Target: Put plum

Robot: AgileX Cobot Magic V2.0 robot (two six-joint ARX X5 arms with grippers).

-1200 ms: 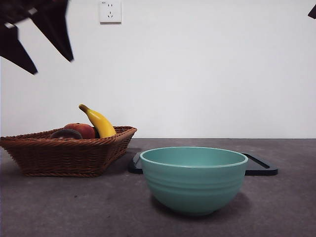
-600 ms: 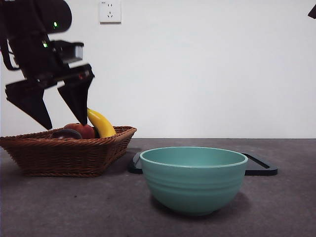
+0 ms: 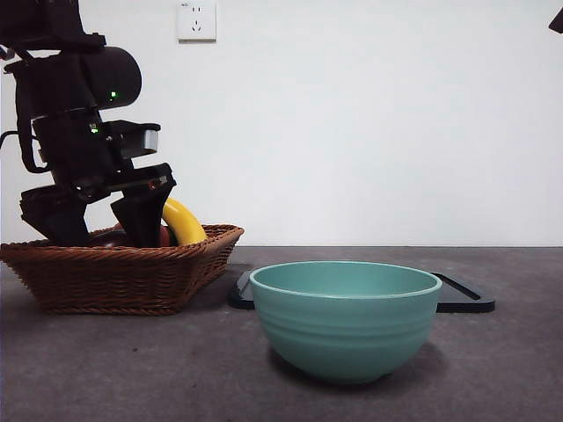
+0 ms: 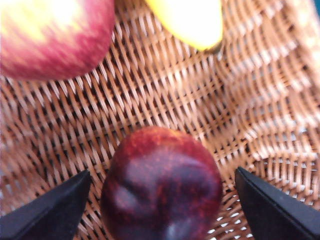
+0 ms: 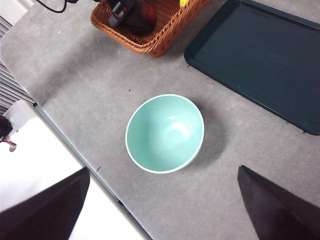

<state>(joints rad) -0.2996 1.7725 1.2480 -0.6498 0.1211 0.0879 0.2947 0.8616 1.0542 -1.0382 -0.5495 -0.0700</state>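
Note:
The plum (image 4: 162,185), dark maroon and glossy, lies on the wicker floor of the basket (image 4: 175,90). My left gripper (image 4: 162,172) is open, with one jaw on each side of the plum and a gap to it on both sides. In the front view the left gripper (image 3: 98,233) reaches down into the basket (image 3: 114,277) at the left, and the plum (image 3: 106,237) barely shows between the jaws. My right gripper (image 5: 162,170) is open and empty, high above the table to the right of the teal bowl (image 5: 165,132).
A red-yellow apple (image 4: 50,35) and a banana (image 4: 192,20) lie in the basket beyond the plum. The teal bowl (image 3: 345,316) stands in front at the centre. A dark tray (image 3: 462,294) lies behind it. The waiting arm's tip (image 3: 556,19) shows at the top right.
My left arm has come down from the top left into the basket. Its open jaws now stand on either side of the plum. The fruits, bowl and tray have not moved.

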